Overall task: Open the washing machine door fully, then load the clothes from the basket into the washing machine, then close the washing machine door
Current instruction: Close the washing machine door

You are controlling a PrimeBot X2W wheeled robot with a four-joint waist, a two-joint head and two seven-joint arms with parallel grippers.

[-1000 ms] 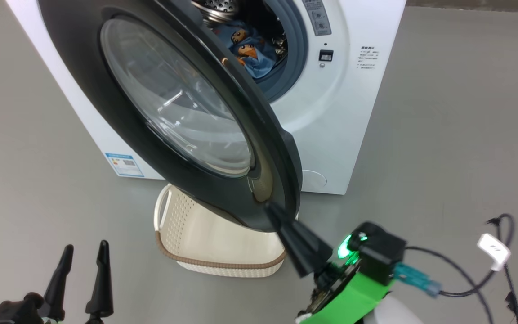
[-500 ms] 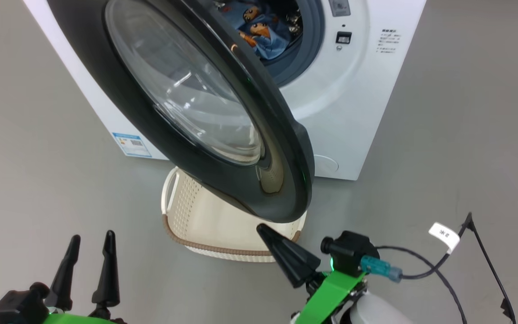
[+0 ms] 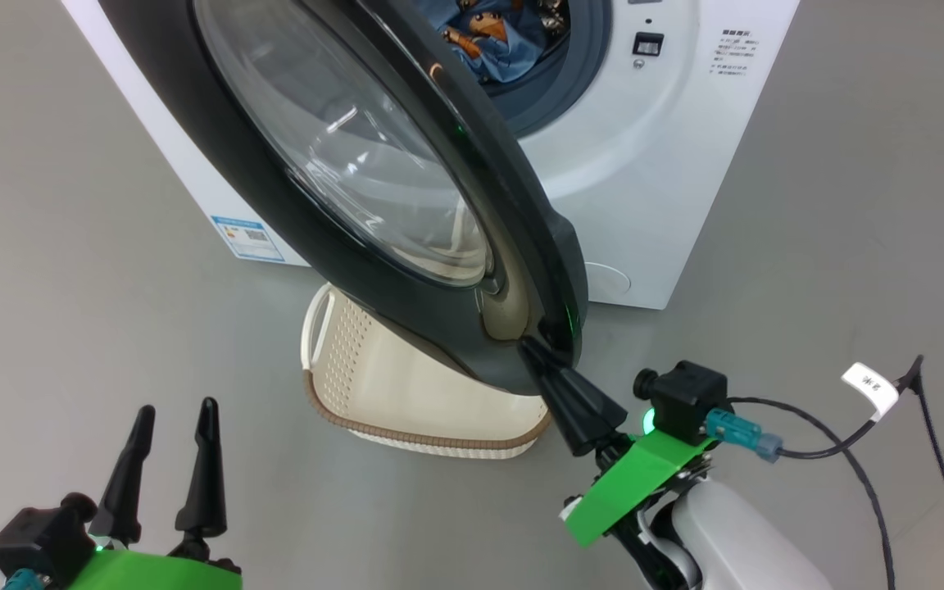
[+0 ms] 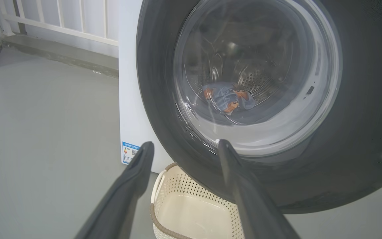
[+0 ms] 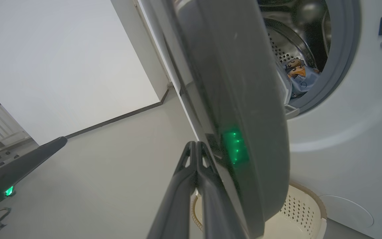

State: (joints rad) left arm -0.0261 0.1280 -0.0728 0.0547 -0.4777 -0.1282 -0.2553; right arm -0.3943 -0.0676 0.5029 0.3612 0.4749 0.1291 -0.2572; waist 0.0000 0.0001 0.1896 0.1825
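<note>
No text was legible anywhere. The big white boxy front-loading washing machine (image 3: 644, 205) carried a small blue-bordered rectangular label sticker (image 3: 247, 238) near a bottom corner of its front, with a QR-type square on it, and a block of small grey printed lines (image 3: 732, 51) beside the drum opening, both too small to read. A white paper tag (image 3: 869, 385) on a thin black cable (image 3: 816, 453) bore dark marks, likewise unreadable.

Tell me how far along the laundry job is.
Done: the clothes lie in the drum and the basket looks empty. In hand: the shut right pincer sits against the lower edge of the half-open door. Left: swinging it closed. The left pincer hangs open, idle.
</note>
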